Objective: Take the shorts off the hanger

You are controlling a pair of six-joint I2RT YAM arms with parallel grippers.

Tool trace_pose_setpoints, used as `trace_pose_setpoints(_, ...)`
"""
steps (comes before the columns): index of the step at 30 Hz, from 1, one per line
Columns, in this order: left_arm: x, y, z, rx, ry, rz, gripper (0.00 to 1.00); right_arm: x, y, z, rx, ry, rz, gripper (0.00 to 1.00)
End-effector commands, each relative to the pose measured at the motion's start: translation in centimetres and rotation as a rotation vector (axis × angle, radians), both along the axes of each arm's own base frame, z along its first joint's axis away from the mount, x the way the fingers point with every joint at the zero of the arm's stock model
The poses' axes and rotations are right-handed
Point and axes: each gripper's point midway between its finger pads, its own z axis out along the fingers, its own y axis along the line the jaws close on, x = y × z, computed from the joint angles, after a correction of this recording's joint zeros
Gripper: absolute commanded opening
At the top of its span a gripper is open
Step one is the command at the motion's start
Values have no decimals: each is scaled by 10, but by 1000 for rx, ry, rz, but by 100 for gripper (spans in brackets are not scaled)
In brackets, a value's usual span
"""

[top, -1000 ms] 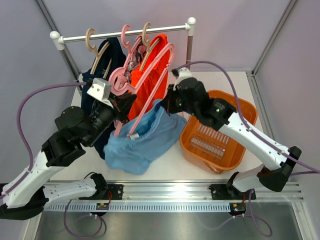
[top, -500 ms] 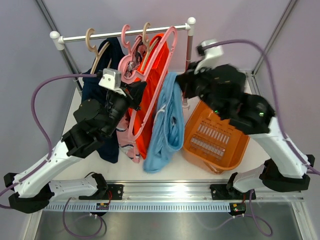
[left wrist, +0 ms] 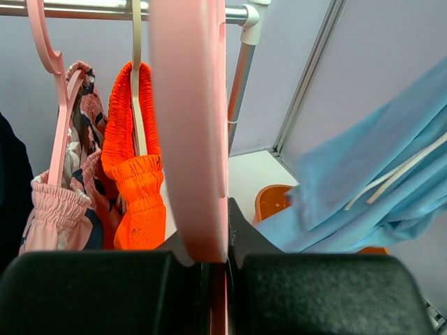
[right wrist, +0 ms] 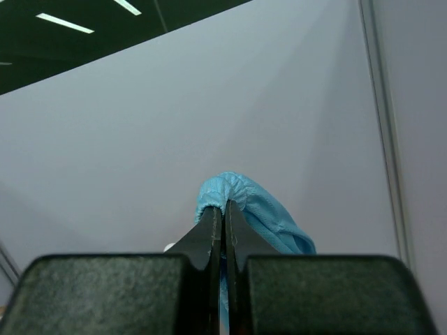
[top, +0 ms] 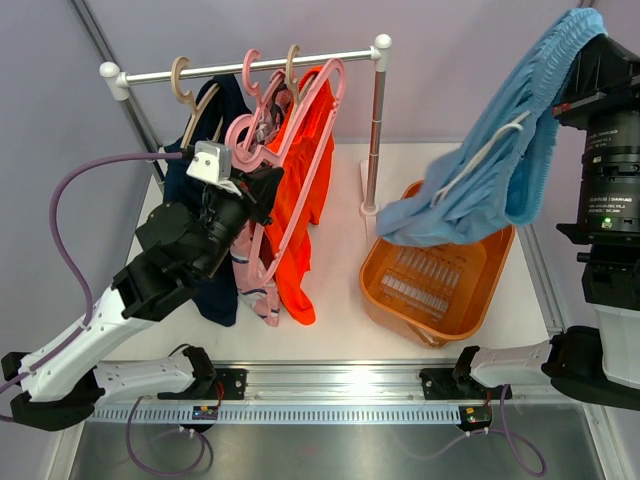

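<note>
Light blue shorts (top: 490, 170) off the hanger, hanging high from the right gripper (right wrist: 223, 209).

Nearest, the left gripper (left wrist: 216, 258) is clamping tight on the bare pink hanger (left wrist: 188, 125), which is tilting up toward the rail (top: 250, 68). Further out, the right gripper is pinching the shorts' elastic waistband. Their long axis is running diagonally, waistband up-right and legs pointing down-left over the orange basket (top: 440, 300), with the white drawstring (top: 480, 160) dangling. Farthest, orange shorts (top: 305, 180), pink patterned shorts (top: 250, 275) and navy shorts (top: 215, 290) are hanging on the rail. White print on the right arm (top: 610, 200) is too small to read.
</note>
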Motion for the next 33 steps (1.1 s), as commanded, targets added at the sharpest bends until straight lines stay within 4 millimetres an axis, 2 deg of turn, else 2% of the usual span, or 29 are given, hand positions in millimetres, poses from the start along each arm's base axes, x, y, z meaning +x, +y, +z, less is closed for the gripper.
trace_pose_setpoints(1,0,2,6,-43,-7,8,0,15,11,-13,-41,38,-80,0)
trace_pose_setpoints(4,0,-1,1,-32,2,2,0,32,31,-42,-83,106,-64,0)
trace_pose_setpoints(8,0,-5,-1,-15,6,-12,0,54,46,-82,-114,201,-12,0)
trace_pose_setpoints(9,-1,-6,1,-13,6,-20,0,61,42,-89,-110,222,-29,0)
trace_pose_setpoints(16,5,-16,-12,58,80,-21,0,88,43,-157,-105,386,-11,0)
trace_pose_setpoints(19,11,-22,-22,94,115,-9,0,98,45,-199,-92,479,-12,0)
trace_pose_setpoints(20,11,-23,-22,97,119,-7,0,101,43,-220,-100,521,-20,0)
trace_pose_setpoints(22,14,-25,-25,104,129,0,0,101,44,-246,-65,561,-7,0)
trace_pose_setpoints(23,14,-25,-25,104,129,0,0,100,45,-273,-77,606,2,0)
trace_pose_setpoints(25,17,-26,-28,117,137,11,0,99,47,-306,-53,671,10,0)
trace_pose_setpoints(26,18,-26,-29,122,138,16,0,99,50,-337,-75,729,20,0)
trace_pose_setpoints(27,19,-25,-28,124,138,26,0,99,48,-354,-77,762,12,1)
trace_pose_setpoints(29,23,-29,-33,144,152,35,0,93,47,-390,-62,834,10,13)
trace_pose_setpoints(30,25,-30,-30,143,151,39,0,91,47,-397,-55,848,16,17)
trace_pose_setpoints(31,28,-34,-35,165,162,42,0,85,45,-404,-38,855,20,30)
trace_pose_setpoints(33,32,-36,-33,178,163,52,0,81,47,-405,-28,857,50,43)
